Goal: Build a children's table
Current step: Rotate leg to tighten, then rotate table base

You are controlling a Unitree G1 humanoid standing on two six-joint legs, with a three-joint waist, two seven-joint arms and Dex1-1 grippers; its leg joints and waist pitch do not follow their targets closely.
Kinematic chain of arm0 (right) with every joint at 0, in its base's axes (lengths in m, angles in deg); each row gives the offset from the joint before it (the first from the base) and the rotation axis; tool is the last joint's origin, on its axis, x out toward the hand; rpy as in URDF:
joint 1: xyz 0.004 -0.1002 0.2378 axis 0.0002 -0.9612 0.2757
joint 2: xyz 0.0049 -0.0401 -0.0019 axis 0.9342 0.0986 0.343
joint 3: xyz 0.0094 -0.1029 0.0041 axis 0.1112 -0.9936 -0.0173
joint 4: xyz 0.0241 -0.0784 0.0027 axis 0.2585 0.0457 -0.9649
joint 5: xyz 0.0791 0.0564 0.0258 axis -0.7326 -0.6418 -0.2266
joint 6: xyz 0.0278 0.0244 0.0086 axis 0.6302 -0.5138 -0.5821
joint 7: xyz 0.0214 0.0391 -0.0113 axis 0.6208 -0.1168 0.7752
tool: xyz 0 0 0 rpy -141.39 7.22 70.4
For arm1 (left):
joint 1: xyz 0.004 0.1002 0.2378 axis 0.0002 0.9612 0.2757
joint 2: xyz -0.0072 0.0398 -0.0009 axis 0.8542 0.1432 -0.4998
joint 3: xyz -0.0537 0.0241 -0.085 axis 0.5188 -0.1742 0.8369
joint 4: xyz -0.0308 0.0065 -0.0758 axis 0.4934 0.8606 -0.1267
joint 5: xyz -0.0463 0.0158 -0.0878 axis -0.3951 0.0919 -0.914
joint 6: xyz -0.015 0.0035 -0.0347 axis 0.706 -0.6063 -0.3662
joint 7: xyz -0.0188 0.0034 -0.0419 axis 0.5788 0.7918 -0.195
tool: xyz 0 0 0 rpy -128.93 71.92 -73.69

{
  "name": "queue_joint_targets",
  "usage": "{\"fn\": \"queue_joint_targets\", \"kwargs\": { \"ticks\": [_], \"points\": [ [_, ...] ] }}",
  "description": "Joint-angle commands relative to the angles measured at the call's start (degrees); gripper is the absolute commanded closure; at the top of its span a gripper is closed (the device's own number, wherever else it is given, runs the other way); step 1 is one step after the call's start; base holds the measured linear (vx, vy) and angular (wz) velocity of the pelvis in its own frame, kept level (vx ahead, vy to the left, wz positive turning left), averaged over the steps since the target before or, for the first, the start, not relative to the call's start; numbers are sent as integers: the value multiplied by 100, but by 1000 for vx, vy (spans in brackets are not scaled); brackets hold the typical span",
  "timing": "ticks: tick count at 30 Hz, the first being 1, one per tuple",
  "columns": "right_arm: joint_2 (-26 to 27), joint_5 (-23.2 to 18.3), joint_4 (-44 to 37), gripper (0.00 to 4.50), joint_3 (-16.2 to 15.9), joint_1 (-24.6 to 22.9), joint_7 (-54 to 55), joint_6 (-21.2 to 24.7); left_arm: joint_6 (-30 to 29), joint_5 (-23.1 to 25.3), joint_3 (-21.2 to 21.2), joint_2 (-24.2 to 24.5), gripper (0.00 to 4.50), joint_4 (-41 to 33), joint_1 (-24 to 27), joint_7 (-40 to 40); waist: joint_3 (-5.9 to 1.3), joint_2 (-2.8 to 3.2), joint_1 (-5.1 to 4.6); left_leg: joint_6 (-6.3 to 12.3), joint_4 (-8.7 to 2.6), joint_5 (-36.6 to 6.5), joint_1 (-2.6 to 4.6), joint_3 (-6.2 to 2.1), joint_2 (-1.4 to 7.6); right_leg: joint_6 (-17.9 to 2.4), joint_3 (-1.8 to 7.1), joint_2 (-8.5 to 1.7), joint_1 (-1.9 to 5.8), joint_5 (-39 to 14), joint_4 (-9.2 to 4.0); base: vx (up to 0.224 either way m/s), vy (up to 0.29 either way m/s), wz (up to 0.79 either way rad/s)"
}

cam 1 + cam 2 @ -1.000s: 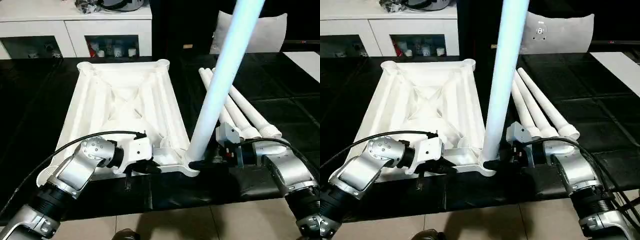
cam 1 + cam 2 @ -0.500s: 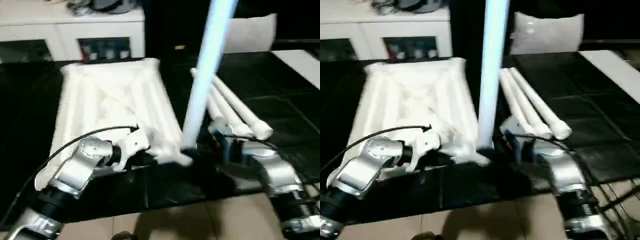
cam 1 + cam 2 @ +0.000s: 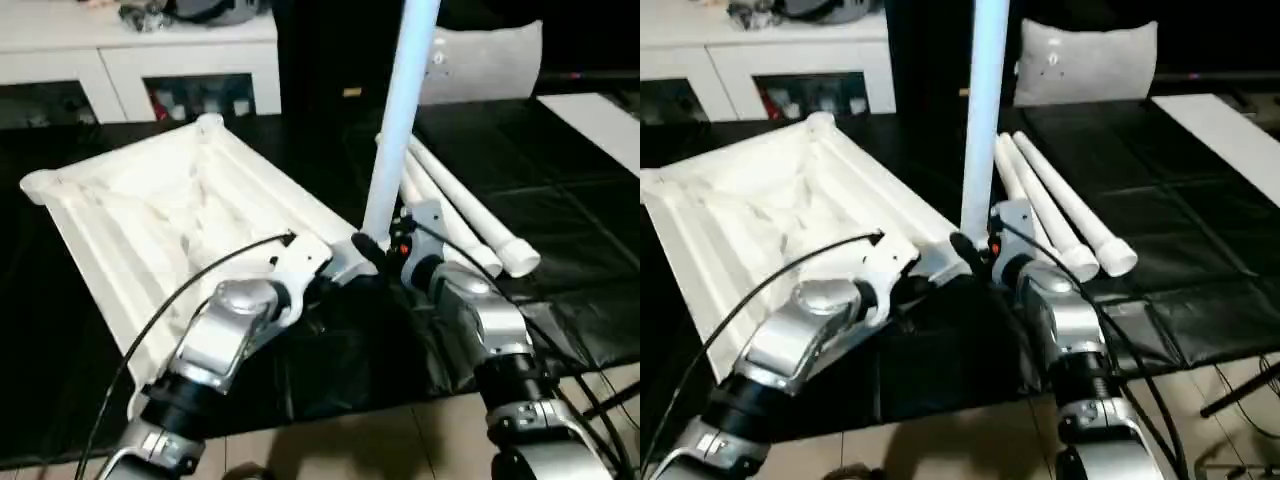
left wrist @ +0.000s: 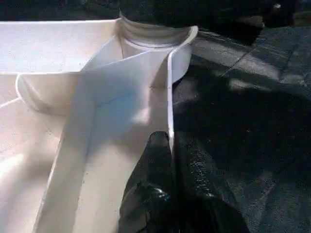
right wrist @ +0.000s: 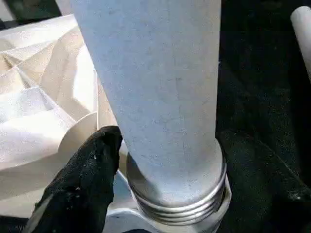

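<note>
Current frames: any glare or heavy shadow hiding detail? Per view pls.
Left eye view: glare flattens the table top ribs and the upright leg. Left wrist view: shadow falls across the table top's corner wall beyond the left gripper. Right wrist view: upright leg evenly lit, threads readable; black mat nearly featureless.

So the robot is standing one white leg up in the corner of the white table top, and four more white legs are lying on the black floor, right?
Not four. The right eye view shows three more white plastic legs lying beside the upside-down white table top; the upright white leg in its corner is the fourth.
</note>
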Motion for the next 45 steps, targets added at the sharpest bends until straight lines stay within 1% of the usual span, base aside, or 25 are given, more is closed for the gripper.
{"fn": "queue_joint_targets", "kwargs": {
  "ticks": [1, 4, 6, 8, 10, 12, 15, 16, 17, 18, 20, 21, 25, 28, 30, 32, 33, 34, 36, 37, 39, 40, 41, 42, 45],
  "points": [
    [236, 7, -40, 69, -396, -151, -214, -3, 520, -63, -123, -119, 450, -153, -294, -23, -368, -8, 22, 287, -353, -678, 133, -110, 286, -1292, 231, -309, 194, 362, -407, 0, 0, 0],
    [145, -34, -245, 36, -328, -281, -165, -76, 705, 56, -135, -30, 450, -19, -324, 32, -362, 3, 58, 304, -356, -685, 124, -109, 285, -1289, 227, -314, 192, 413, -401, 0, 0, 0],
    [104, -24, -327, 31, -301, -339, -139, -126, 782, 97, -130, -6, 450, 62, -351, 48, -352, -19, 87, 270, -365, -780, 131, -104, 286, -1227, 238, -318, 195, 256, -427, 0, 0, 0],
    [34, -35, -597, 11, -191, -529, -69, -186, 858, 133, 3, -34, 450, 346, -481, 276, -346, -21, 109, 214, -374, -877, 152, -95, 295, -1207, 243, -325, 173, 94, -441, 0, 0, 0],
    [-37, -119, -992, 3, -28, -776, -7, -138, 991, 60, 198, -97, 450, 725, -684, 436, -331, -43, 112, 187, -386, -949, 139, -96, 285, -1130, 250, -312, 179, -37, -463, 0, 0, 0],
    [-86, -182, -1308, 0, 41, -958, 5, -82, 1196, -6, 293, -128, 407, 960, -820, 433, -334, -48, 92, 170, -409, -973, 112, -121, 277, -1034, 239, -316, 199, -72, -469, 0, 0, 0],
    [-103, -175, -1537, 0, 42, -1098, 61, -29, 1443, -7, 308, -131, 394, 1123, -903, 459, -378, -33, 100, 221, -367, -787, 123, -118, 293, -1133, 241, -329, 190, 285, -433, 0, 0, 0],
    [-62, -188, -1725, 0, 58, -1213, 160, 7, 1670, -18, 337, -153, 366, 1277, -963, 522, -373, -2, 106, 245, -361, -739, 118, -124, 288, -1150, 242, -324, 181, 376, -422, 0, 0, 0],
    [-38, -188, -1788, 0, 66, -1249, 207, 2, 1728, -24, 365, -169, 366, 1340, -986, 575, -366, -23, 101, 277, -360, -723, 110, -117, 285, -1170, 239, -318, 184, 504, -415, 0, 0, 0],
    [3, -198, -1906, 0, 78, -1310, 291, 17, 1872, -27, 405, -191, 360, 1470, -1039, 685, -360, -7, 102, 302, -361, -749, 111, -117, 278, -1181, 240, -321, 178, 503, -420, 0, 0, 0],
    [21, -177, -2002, 0, 76, -1360, 361, 0, 1967, -63, 467, -231, 349, 1535, -1069, 774, -360, -27, 105, 296, -367, -806, 117, -116, 284, -1175, 239, -331, 187, 427, -423, 0, 0, 0],
    [36, -192, -2149, 0, 78, -1435, 414, 56, 2125, -101, 547, -281, 338, 1555, -1087, 854, -358, -64, 100, 302, -366, -808, 114, -107, 282, -1180, 241, -328, 188, 394, -430, 0, 0, 0],
    [34, -197, -2329, 0, 31, -1533, 408, 98, 2168, -160, 661, -308, 310, 1422, -1042, 905, -347, -51, 110, 290, -376, -867, 110, -111, 291, -1173, 240, -339, 185, 202, -439, 0, 0, 0],
    [-53, -170, -2585, 0, -158, -1644, 273, 239, 1831, -81, 765, 30, 292, 798, -738, 916, -337, -50, 108, 276, -397, -897, 99, -128, 311, -1136, 236, -341, 194, 122, -431, 0, 0, 0],
    [-132, -104, -2650, 0, -271, -1688, 195, 329, 1580, 30, 786, 296, 292, 493, -591, 895, -338, -19, 78, 271, -386, -903, 118, -111, 295, -1102, 240, -304, 157, 123, -435, 0, 0, 0],
    [-193, -55, -2698, 0, -373, -1728, 133, 352, 1393, 61, 882, 515, 292, 230, -476, 871, -331, -2, 81, 199, -399, -943, 119, -119, 305, -1096, 240, -306, 157, 50, -430, 0, 0, 0],
    [-225, -84, -2729, 0, -468, -1762, 61, 522, 1061, 47, 1035, 827, 292, -128, -329, 739, -328, 0, 78, 141, -406, -1029, 136, -112, 300, -1083, 242, -294, 140, -50, -441, 0, 0, 0],
    [-225, -84, -2729, 0, -468, -1762, 61, 522, 1061, 47, 1035, 827, 292, -128, -329, 739, -332, 8, 82, 113, -416, -1038, 141, -129, 311, -1092, 239, -300, 151, -54, -425, 0, 0, 0],
    [-320, -44, -2771, 0, -670, -1793, -100, 690, 809, 81, 1146, 1253, 327, -439, -161, 487, -323, 15, 88, 39, -429, -1151, 152, -127, 305, -1075, 241, -287, 128, -181, -436, 0, 0, 0],
    [-351, -2, -2760, 0, -754, -1793, -151, 715, 749, 141, 1193, 1395, 327, -463, -110, 467, -315, -4, 85, 28, -437, -1168, 141, -126, 306, -1062, 243, -287, 128, -203, -438, 0, 0, 0],
    [-474, 188, -2676, 0, -1133, -1765, -373, 818, 589, 508, 1490, 2040, 331, -315, 46, 585, -301, 14, 73, -47, -448, -1289, 144, -122, 286, -976, 245, -266, 103, -340, -443, 0, 0, 0],
    [-480, 189, -2677, 0, -1148, -1762, -379, 833, 581, 518, 1503, 2069, 346, -305, 50, 604, -296, 12, 60, -68, -453, -1314, 131, -132, 274, -932, 247, -267, 114, -386, -449, 0, 0, 0],
    [-511, 184, -2688, 0, -1231, -1748, -405, 947, 506, 575, 1596, 2253, 346, -239, 67, 736, -302, 27, 58, -125, -455, -1357, 155, -130, 277, -904, 255, -270, 99, -428, -451, 0, 0, 0],
    [-520, 192, -2683, 0, -1264, -1731, -405, 1000, 474, 623, 1647, 2340, 367, -196, 65, 823, -299, 15, 61, -155, -462, -1394, 163, -134, 285, -912, 258, -273, 95, -434, -452, 0, 0, 0],
    [-522, 246, -2597, 0, -1324, -1636, -356, 1108, 308, 849, 1688, 2667, 378, -129, 102, 1028, -306, 55, 109, -225, -466, -1454, 184, -139, 297, -948, 264, -282, 66, -362, -436, 0, 0, 0]
  ]
}}
